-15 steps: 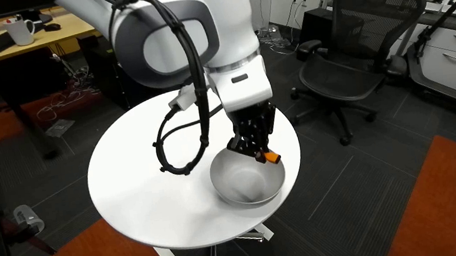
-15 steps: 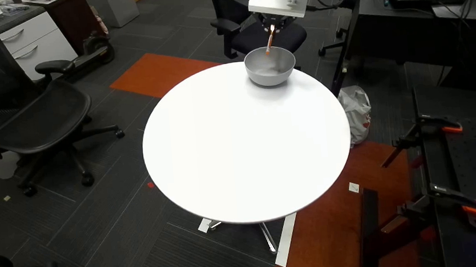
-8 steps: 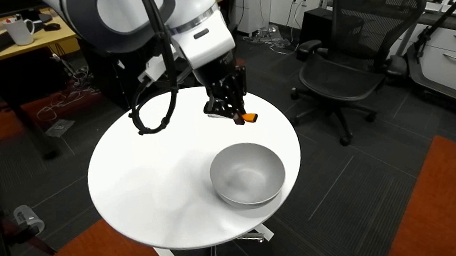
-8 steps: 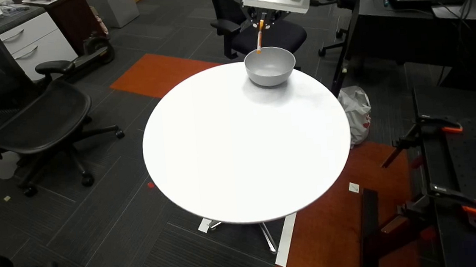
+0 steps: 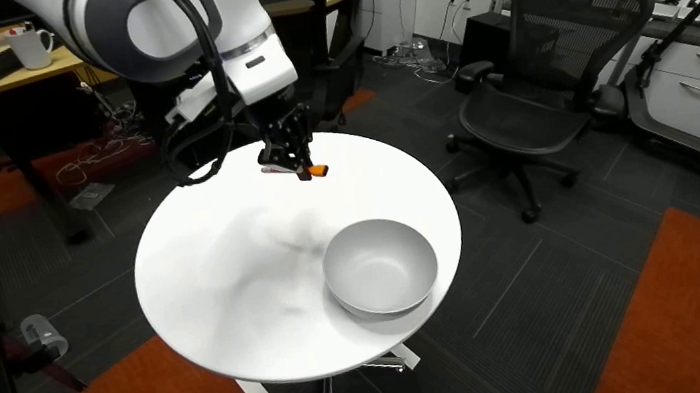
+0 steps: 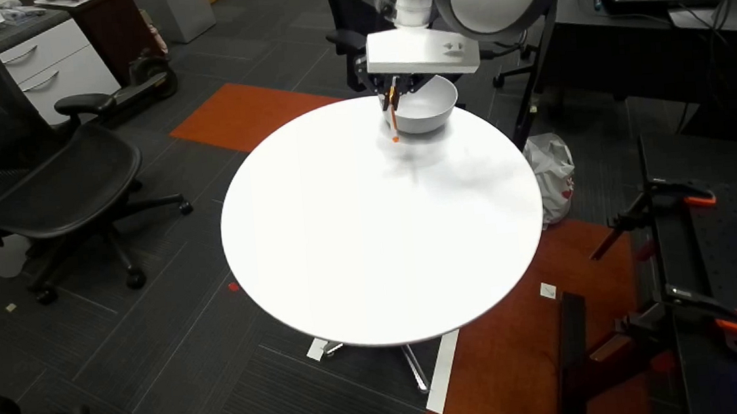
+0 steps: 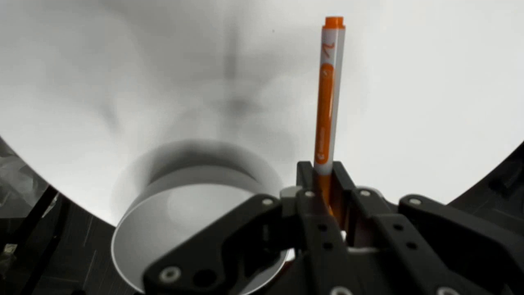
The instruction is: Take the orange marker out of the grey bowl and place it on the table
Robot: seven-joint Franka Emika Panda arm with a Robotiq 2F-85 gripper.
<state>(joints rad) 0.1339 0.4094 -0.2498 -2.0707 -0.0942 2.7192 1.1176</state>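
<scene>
My gripper (image 5: 304,170) is shut on the orange marker (image 5: 318,171) and holds it above the white round table (image 5: 220,288). In the wrist view the fingertips (image 7: 323,174) pinch the marker (image 7: 327,106) near its orange cap end; its white and orange body sticks out past them. The cap end is partly hidden between the fingers. In an exterior view the marker (image 6: 394,124) hangs tilted from the gripper (image 6: 392,103), in front of the grey bowl (image 6: 430,113). The bowl (image 5: 380,270) stands upright near the table edge, and nothing shows in it. The gripper is beside the bowl, apart from it.
A black mesh chair (image 5: 575,58) stands beside the table. A wooden desk (image 5: 94,51) with a white mug (image 5: 31,49) is behind. A black workbench with orange-tipped clamps (image 6: 736,323) stands near the table in an exterior view.
The gripper has carried the marker from over the bowl, away from it, to above the bare tabletop beside it. The bowl has not moved.
</scene>
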